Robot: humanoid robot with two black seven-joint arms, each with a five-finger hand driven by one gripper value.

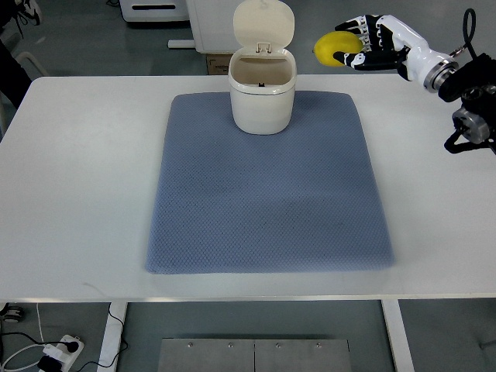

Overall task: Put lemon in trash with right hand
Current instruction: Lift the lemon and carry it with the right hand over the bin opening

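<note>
Right robot hand (370, 43) pinching lemon (335, 48) beyond table (77, 194) far edge (right of open bin (263, 97)).

The right hand (363, 43) is being shown with a glossy white shell and black joints along its fingers (364, 25). A white forearm cuff (422, 60) is being followed by a silver metal ring (444, 75). Behind it, black arm housing (474, 81) is being seen, with a grey round joint (470, 122) and a black cable (468, 27) looping above.
</note>
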